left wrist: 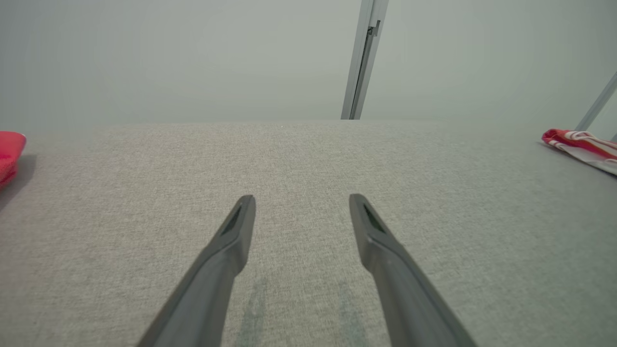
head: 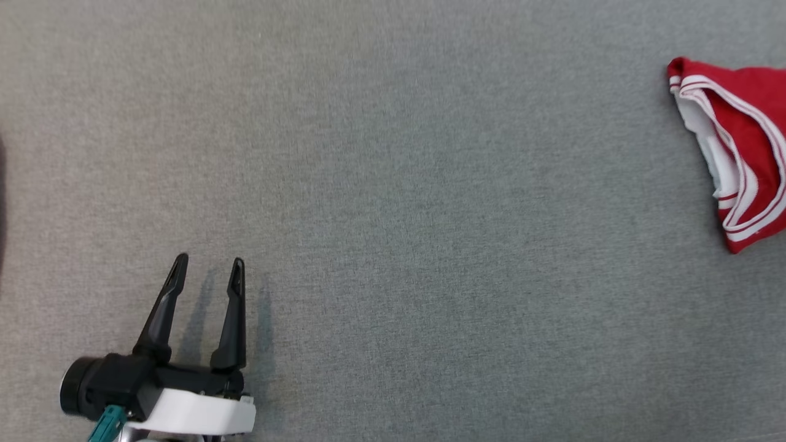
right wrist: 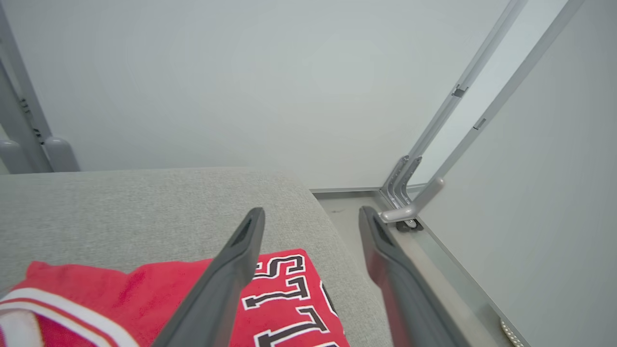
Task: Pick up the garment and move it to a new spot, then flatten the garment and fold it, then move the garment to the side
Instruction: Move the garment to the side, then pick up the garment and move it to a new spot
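Note:
The garment (head: pixel 746 147) is a folded red jersey with white trim, lying at the right edge of the grey fabric surface (head: pixel 393 184) and cut off by the head view's border. It appears at the far right in the left wrist view as a low red and white bundle (left wrist: pixel 581 144). In the right wrist view the garment (right wrist: pixel 284 299) lies below the fingers, with black and white lettering face up. My left gripper (head: pixel 209 267) hovers open near the lower left, far from the garment, nothing between its fingers (left wrist: pixel 238 231). My right gripper (right wrist: pixel 312 217) is open above the garment's edge.
A red object (left wrist: pixel 9 154) sits at the surface's left edge in the left wrist view. The surface's rounded right edge (right wrist: pixel 332 226) drops to a floor with grey metal frame legs (right wrist: pixel 409 193). Pale walls stand behind.

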Controlling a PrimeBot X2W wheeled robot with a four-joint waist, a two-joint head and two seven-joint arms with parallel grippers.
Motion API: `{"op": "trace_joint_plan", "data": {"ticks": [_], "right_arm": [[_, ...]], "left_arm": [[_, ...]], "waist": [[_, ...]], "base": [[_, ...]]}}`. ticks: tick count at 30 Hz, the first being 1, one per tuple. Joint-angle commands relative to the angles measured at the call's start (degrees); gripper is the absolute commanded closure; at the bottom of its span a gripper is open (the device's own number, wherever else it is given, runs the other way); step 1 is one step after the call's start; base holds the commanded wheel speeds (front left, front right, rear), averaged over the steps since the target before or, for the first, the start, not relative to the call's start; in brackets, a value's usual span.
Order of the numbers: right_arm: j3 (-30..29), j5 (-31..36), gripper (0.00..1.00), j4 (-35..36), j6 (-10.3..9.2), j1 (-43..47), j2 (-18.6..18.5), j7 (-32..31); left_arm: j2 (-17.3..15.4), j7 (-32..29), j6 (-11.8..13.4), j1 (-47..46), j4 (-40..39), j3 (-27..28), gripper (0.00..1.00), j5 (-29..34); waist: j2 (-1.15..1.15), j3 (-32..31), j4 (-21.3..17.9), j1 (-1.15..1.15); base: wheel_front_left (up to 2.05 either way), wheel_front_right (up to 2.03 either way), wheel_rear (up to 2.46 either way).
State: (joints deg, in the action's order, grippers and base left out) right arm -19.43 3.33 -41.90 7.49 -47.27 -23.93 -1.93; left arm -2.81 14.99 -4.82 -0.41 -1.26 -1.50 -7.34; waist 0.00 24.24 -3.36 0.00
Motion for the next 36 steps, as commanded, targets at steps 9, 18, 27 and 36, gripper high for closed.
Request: {"op": "trace_joint_plan", "data": {"ticks": [9,18,27,36], "right_arm": [[10.18,-6.07,0.0,20.72,0.01,20.44,11.42,14.43],[18.29,-7.86,0.0,35.27,0.0,40.81,16.72,17.17],[16.9,-5.34,0.0,34.31,0.0,53.29,20.39,17.17],[16.03,-7.63,0.0,34.26,0.01,54.01,20.93,17.18]], "left_arm": [[-0.2,0.27,2.61,5.13,1.56,2.44,0.0,-4.26],[-0.21,0.27,4.33,8.98,3.6,3.1,0.0,-6.56],[-0.18,0.27,3.37,11.6,8.8,4.03,0.0,-6.82],[-0.21,0.27,4.48,12.66,8.91,2.79,0.0,-7.71]], "waist": [[0.0,-13.78,-1.3,0.0],[0.0,-20.57,-0.43,0.0],[0.0,-24.83,2.6,0.0],[0.0,-25.31,3.11,0.0]], "base": [[0.0,0.0,0.0],[0.0,0.0,0.0],[0.0,0.0,0.0],[0.0,0.0,0.0]]}}
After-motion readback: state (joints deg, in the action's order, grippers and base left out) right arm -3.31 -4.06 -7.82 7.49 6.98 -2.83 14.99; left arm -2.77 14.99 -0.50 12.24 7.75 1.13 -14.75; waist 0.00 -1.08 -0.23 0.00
